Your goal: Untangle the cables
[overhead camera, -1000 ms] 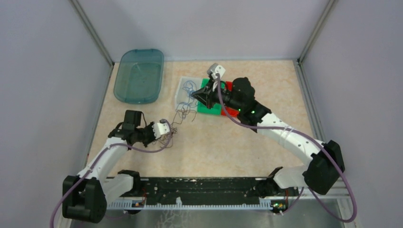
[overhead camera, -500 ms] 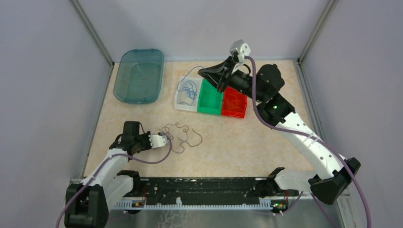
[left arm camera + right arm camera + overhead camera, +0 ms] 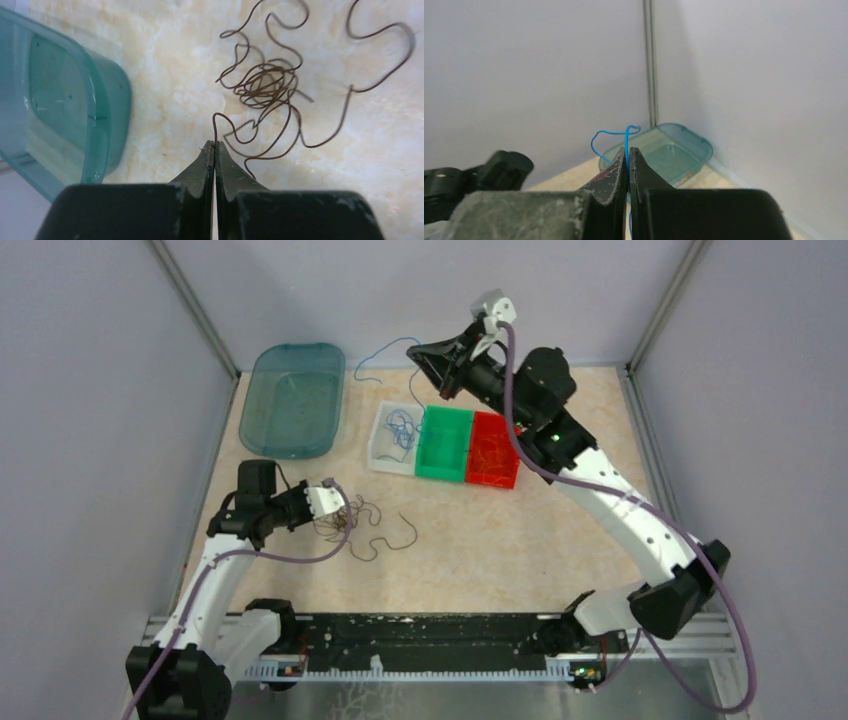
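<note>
A tangle of dark brown cable point(image 3: 267, 87) lies on the table, also seen from above point(image 3: 365, 523). My left gripper point(image 3: 214, 145) is shut on one end of it, near the table; in the top view the left gripper point(image 3: 338, 508) sits at the tangle's left. My right gripper point(image 3: 628, 150) is shut on a blue cable point(image 3: 611, 134) and holds it high over the back of the table; in the top view the right gripper point(image 3: 418, 352) has the blue cable point(image 3: 385, 348) curling left from it. More blue cable point(image 3: 398, 428) lies in the clear bin. Red-orange cables point(image 3: 492, 453) lie in the red bin.
A clear bin point(image 3: 382, 452), a green bin point(image 3: 441, 447) and a red bin point(image 3: 507, 473) stand side by side at the back middle. A teal tub point(image 3: 292, 398) stands at the back left, also in the left wrist view point(image 3: 55, 100). Grey walls enclose the table.
My right gripper rose from the bins to the back wall, pulling the blue cable up. My left gripper kept hold of the brown tangle and lifted slightly.
</note>
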You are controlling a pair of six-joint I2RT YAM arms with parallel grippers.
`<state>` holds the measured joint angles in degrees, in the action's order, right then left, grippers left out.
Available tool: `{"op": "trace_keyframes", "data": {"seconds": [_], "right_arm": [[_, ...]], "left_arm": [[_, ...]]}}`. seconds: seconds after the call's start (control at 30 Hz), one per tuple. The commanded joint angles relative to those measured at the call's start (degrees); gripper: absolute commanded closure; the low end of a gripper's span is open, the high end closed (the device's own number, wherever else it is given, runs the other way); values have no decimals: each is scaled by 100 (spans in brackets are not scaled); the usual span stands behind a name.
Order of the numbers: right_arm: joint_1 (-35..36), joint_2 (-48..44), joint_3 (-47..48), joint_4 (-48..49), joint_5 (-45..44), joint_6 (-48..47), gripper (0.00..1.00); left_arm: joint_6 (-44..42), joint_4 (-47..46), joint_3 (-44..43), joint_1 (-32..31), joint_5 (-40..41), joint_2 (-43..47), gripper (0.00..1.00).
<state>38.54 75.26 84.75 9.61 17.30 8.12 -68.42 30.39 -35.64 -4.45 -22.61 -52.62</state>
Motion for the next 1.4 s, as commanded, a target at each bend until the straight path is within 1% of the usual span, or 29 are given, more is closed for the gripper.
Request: {"op": "trace_keyframes", "data": {"seconds": [0.0,0.27,0.3,0.47,0.6,0.7,0.83,0.97,1.1,1.23,1.37], "right_arm": [[-29,669,298,406,-322,-13,100],[-43,1886,308,1262,-449,91,100],[-60,2128,299,1409,-477,193,100],[-119,2733,354,2231,-587,937,100],[-119,3098,353,2486,-934,1329,100],[-123,3216,73,2604,-1333,1422,100],[-170,3201,-428,2666,-1585,1375,100],[-247,2978,-1052,2690,-1781,1262,100],[-268,2769,-1386,2346,-2095,1106,100],[-268,2721,-1394,2091,-2310,1035,100],[-245,2954,-1026,1730,-2229,1002,100]], "left_arm": [[203,1145,-581,31,-1061,42,96],[253,1375,-874,28,-1287,53,97],[255,1381,-872,27,-1309,59,97],[223,1342,-743,24,-1215,110,98],[199,1294,-669,27,-1105,95,98],[193,1293,-655,32,-1065,87,98],[180,1285,-646,27,-1047,91,98],[150,1285,-641,27,-1036,78,98],[139,1259,-644,26,-1019,53,98],[139,1259,-676,32,-1032,9,98],[154,1250,-714,29,-1056,-13,98]]}}
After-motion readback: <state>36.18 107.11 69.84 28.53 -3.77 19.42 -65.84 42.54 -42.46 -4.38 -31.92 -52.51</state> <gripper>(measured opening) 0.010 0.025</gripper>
